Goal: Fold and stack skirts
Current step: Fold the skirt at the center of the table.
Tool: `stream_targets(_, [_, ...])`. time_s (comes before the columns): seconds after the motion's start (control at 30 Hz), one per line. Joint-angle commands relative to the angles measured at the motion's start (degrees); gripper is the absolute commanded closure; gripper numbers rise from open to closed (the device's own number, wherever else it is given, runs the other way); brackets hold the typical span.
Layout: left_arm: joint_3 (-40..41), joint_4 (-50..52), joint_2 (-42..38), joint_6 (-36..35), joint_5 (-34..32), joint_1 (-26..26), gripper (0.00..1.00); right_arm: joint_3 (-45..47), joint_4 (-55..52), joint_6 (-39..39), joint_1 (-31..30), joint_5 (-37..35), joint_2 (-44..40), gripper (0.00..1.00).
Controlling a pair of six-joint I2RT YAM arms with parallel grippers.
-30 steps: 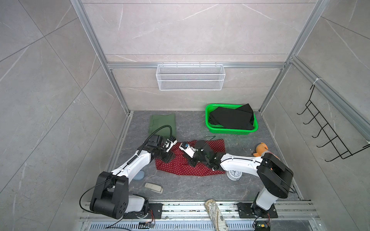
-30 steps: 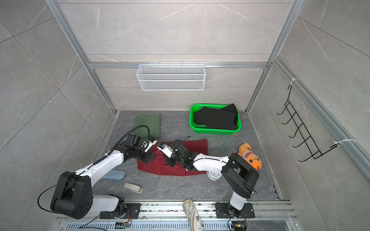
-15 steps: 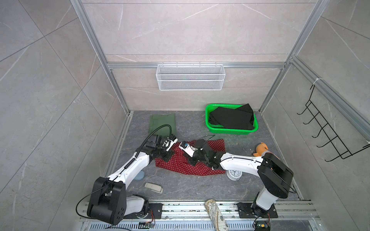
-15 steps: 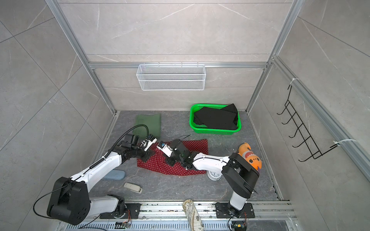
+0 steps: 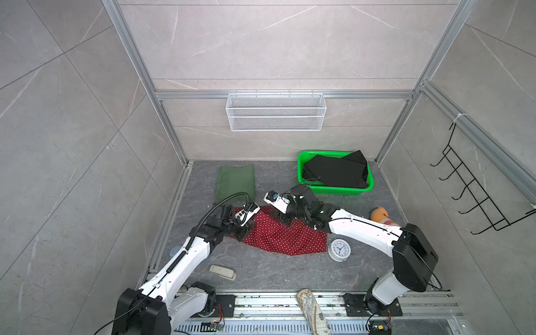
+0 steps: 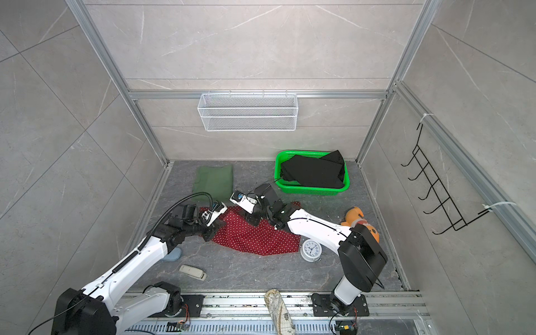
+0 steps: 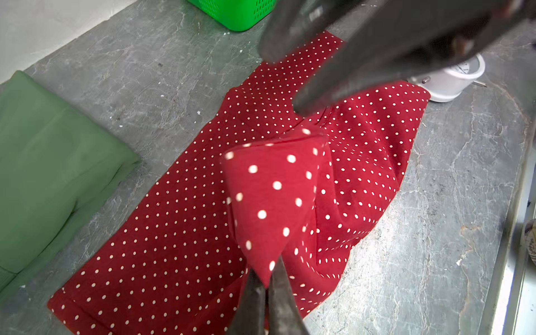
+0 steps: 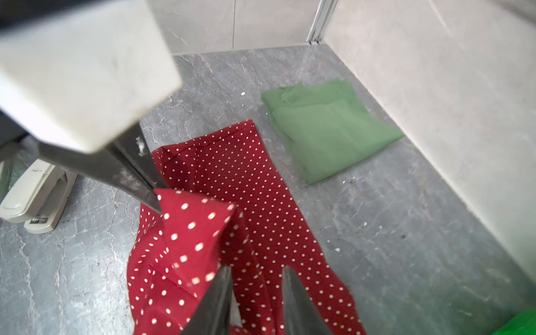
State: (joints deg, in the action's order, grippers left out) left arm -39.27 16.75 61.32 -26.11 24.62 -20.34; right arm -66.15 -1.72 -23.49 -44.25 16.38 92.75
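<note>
On the gray tabletop (image 5: 275, 275) the red dotted skirt (image 5: 278, 236) lies spread and rumpled between both arms. The black skirt (image 5: 336, 171) sits in the green basket (image 5: 342, 190). The green skirt (image 5: 235, 182) lies folded at the back left. The left fingers (image 7: 282, 304) pinch a raised corner of the red skirt, and the right fingers (image 8: 214, 304) stand parted over it.

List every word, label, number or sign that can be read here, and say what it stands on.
Nothing reads clearly enough to quote.
White round alarm clock: dial numerals, too small to read.
Beige plastic stapler: small dark label near its base, too blurred to read.
</note>
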Motion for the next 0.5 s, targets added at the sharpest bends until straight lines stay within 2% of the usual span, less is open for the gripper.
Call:
stream_targets(0.0, [-0.1,-2.2,-1.3,-2.3,1.7,-0.4,1.0,-2.4,-3.8,-6.8,1.4,7.9,-1.3,0.64])
stream_targets(0.23, [-0.3,-2.2,-2.5,-4.0,1.5,-1.1,1.0,-6.8,-9.0,-21.1,3.5,19.5,1.9,0.62])
stream_targets(0.3, [-0.5,-2.2,-2.8,-4.9,2.1,-1.2,1.0,-8.2,-10.0,-24.8,3.9,22.8,3.3,0.56])
stream_targets(0.47, [-0.9,-2.0,-3.3,-8.6,5.1,-1.6,1.0,-19.1,-23.4,-31.9,4.8,29.9,10.2,0.55])
